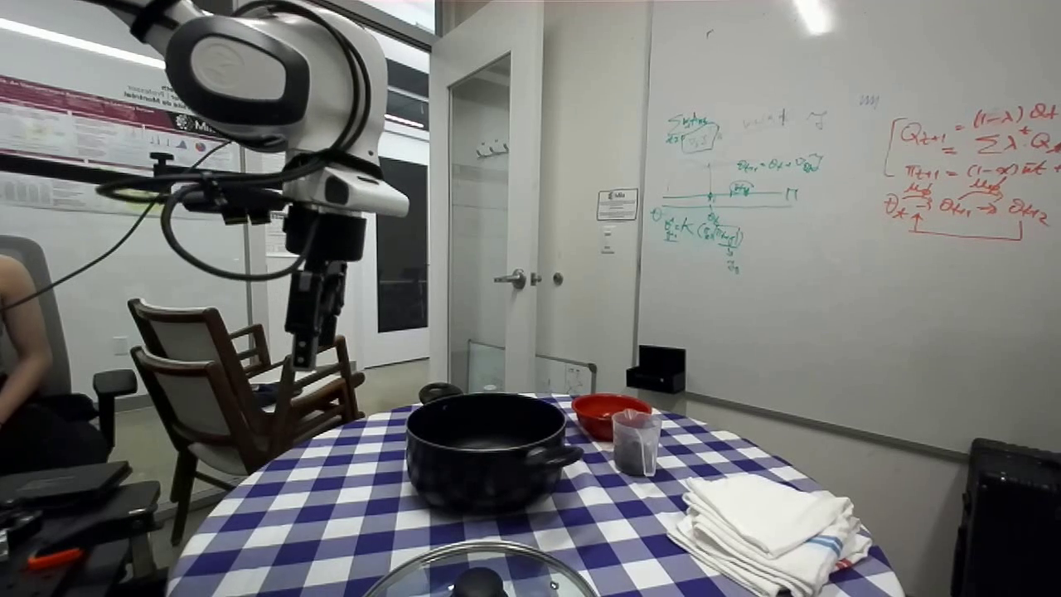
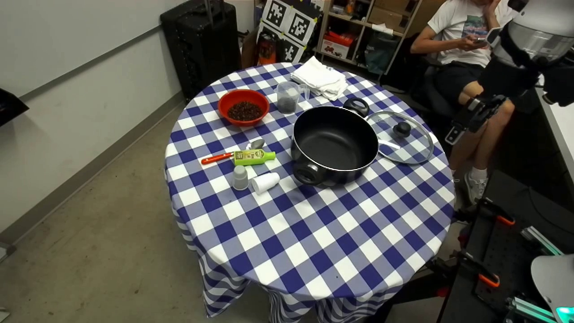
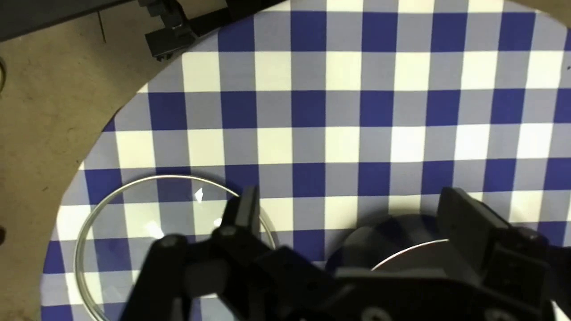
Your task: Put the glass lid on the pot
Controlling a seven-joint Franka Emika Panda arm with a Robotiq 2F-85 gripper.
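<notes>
The glass lid lies flat on the checked tablecloth, knob up, cut off by the bottom edge of an exterior view. It shows whole beside the pot in an exterior view. The wrist view shows the lid at lower left, its knob hidden behind the gripper. The black pot stands uncovered and empty on the table, also in an exterior view; its wall is partly hidden in the wrist view. My gripper is open and empty, high above the table in both exterior views.
A red bowl with dark bits, a clear measuring cup and folded white towels stand near the pot. A green bottle, an orange-handled utensil, a grey cup and a white cup are beside it.
</notes>
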